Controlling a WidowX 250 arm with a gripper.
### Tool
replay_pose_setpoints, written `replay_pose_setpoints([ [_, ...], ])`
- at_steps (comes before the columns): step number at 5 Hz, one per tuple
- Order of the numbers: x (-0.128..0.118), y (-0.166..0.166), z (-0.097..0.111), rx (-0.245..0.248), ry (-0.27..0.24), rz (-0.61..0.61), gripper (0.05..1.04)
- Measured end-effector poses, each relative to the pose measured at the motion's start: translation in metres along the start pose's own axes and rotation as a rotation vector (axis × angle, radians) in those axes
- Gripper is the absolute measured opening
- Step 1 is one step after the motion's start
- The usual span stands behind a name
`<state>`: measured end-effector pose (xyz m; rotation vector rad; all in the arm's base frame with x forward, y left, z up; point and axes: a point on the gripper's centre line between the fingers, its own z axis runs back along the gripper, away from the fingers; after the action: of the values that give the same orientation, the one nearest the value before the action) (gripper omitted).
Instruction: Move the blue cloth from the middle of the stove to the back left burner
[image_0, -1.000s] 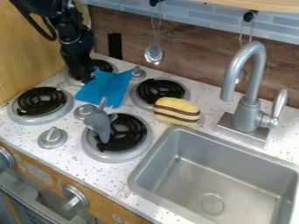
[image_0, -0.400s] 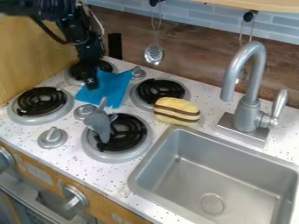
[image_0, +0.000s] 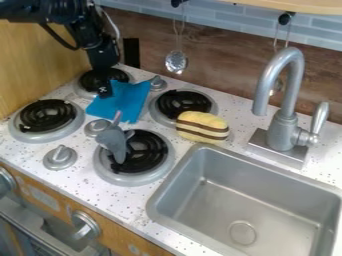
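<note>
The end effector (image_0: 104, 92) (apart or together, can't tell) is by blue cloth (image_0: 127, 101).

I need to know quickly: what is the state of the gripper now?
Black two-finger gripper: at the left edge of the flat blue cloth; whether it is open, closed or holding the cloth cannot be told.

Smooth, brushed-looking metal on the sink (image_0: 155, 202) here; matt cloth, seemingly, for the blue piece (image_0: 133, 102); grainy brown wood-look backsplash (image_0: 220, 70) at the far side, and glossy metal on the hanging ladle (image_0: 176, 62)!
</note>
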<state>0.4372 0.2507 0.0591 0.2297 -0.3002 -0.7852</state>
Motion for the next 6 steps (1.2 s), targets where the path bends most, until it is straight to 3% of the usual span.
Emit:
replay_pose_setpoints([
  [1, -0.011, 0.004, -0.008, 0.025, 0.044, 0.010, 1.010],
  [3, -0.026, -0.011, -0.030, -0.027, 0.092, -0.007, 1.010],
  [5, -0.035, -0.018, -0.034, -0.039, 0.100, -0.009, 1.010],
  [6, -0.052, -0.021, -0.031, -0.031, 0.151, 0.021, 1.010],
])
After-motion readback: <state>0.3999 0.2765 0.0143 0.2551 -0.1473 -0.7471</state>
